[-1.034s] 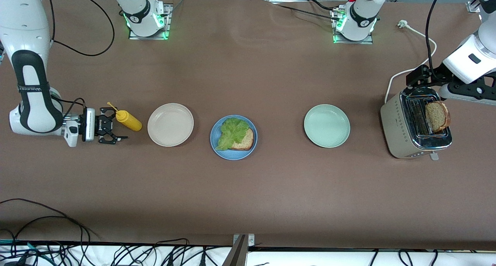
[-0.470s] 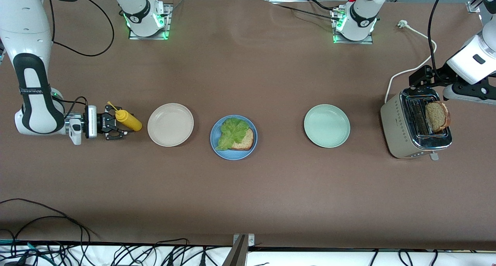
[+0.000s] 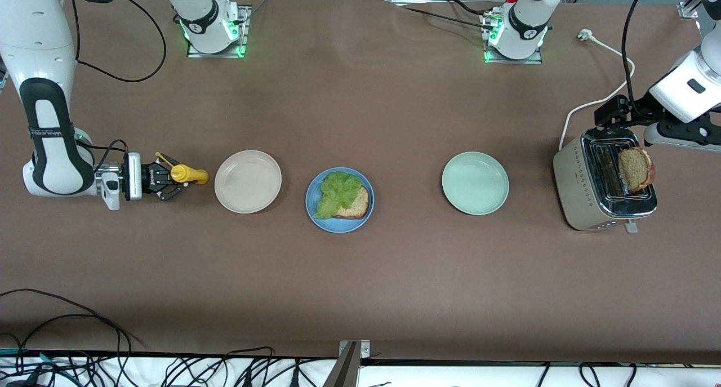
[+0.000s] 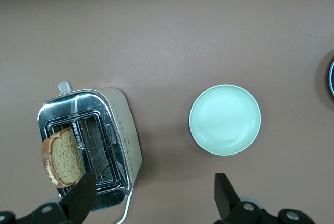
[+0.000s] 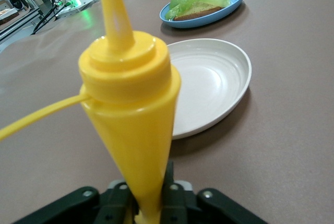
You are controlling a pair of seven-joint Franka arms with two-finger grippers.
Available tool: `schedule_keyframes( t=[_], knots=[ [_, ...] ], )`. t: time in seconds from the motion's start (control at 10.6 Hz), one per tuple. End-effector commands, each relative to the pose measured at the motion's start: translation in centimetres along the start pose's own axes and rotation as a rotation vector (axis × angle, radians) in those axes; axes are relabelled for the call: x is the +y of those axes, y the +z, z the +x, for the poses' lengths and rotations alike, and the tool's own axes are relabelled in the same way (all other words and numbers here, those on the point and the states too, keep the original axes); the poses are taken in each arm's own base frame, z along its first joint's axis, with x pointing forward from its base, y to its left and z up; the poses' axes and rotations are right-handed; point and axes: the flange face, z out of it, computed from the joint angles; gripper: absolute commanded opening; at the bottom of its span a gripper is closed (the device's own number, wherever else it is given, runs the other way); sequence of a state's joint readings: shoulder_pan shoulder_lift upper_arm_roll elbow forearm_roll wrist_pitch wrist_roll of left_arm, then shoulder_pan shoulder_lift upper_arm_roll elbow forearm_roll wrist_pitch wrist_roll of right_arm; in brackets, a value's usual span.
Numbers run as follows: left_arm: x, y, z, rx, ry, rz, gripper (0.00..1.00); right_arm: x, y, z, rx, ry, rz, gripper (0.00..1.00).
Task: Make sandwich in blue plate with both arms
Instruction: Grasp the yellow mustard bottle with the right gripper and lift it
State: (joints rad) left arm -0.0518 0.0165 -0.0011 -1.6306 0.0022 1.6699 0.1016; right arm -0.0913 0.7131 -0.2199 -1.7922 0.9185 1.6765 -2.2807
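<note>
The blue plate [image 3: 339, 225] holds a bread slice [image 3: 358, 207] with a green lettuce leaf [image 3: 337, 191] over it, between the beige and pale green plates. A second bread slice [image 3: 636, 169] sticks up from the toaster [image 3: 586, 207] at the left arm's end. My left gripper [image 3: 611, 114] hangs open over the toaster's edge, its fingers [image 4: 78, 199] wide apart with nothing between them. My right gripper [image 3: 172, 183] is shut on a yellow squeeze bottle [image 3: 190, 175] beside the beige plate; its fingers pinch the bottle [image 5: 130, 109] low down.
A beige plate [image 3: 248, 181] lies between the bottle and the blue plate. A pale green plate [image 3: 475, 183] lies between the blue plate and the toaster. The toaster's white cord [image 3: 605, 46] runs toward the left arm's base. Cables lie along the table's front edge.
My right gripper has moved in and shut on the yellow bottle, which has turned toward the beige plate. The left gripper remains over the toaster and stays open.
</note>
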Motion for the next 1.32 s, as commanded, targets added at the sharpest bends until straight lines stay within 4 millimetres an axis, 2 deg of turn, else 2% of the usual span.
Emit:
schedule_keyframes(
  t=[0.0, 0.28, 0.47, 0.56, 0.66, 0.75, 0.85, 1.03, 1.22],
  knots=[
    [0.2, -0.6, -0.5, 0.016, 0.001, -0.007, 1.0, -0.8, -2.4, 3.5, -0.071, 0.076, 0.017, 0.05],
    [0.2, -0.6, -0.5, 0.018, 0.001, -0.008, 1.0, -1.6, -6.1, 10.1, -0.307, 0.265, 0.008, 0.05],
    [0.2, -0.5, -0.4, 0.016, 0.001, -0.008, 1.0, -0.7, -6.4, 14.1, -0.448, 0.36, -0.018, 0.05],
    [0.1, -0.5, -0.4, 0.018, 0.0, -0.008, 1.0, 0.5, -5.8, 17.6, -0.546, 0.372, -0.037, 0.05],
    [0.2, -0.5, -0.4, 0.018, 0.001, -0.008, 1.0, 1.6, -4.3, 20.9, -0.661, 0.373, -0.065, 0.05],
    [0.2, -0.4, -0.4, 0.016, 0.001, -0.008, 1.0, 2.1, -0.3, 26.0, -0.822, 0.329, -0.088, 0.06],
    [0.2, -0.4, -0.4, 0.016, 0.001, -0.008, 1.0, 2.7, 2.7, 28.9, -0.958, 0.286, -0.123, 0.09],
    [0.1, -0.3, -0.3, 0.016, 0.0, -0.008, 1.0, 3.0, 8.2, 32.3, -1.036, 0.287, -0.172, 0.1],
    [0.2, -0.3, -0.3, 0.016, 0.001, -0.008, 1.0, 3.1, 11.7, 35.0, -1.114, 0.281, -0.237, 0.1]
  ],
)
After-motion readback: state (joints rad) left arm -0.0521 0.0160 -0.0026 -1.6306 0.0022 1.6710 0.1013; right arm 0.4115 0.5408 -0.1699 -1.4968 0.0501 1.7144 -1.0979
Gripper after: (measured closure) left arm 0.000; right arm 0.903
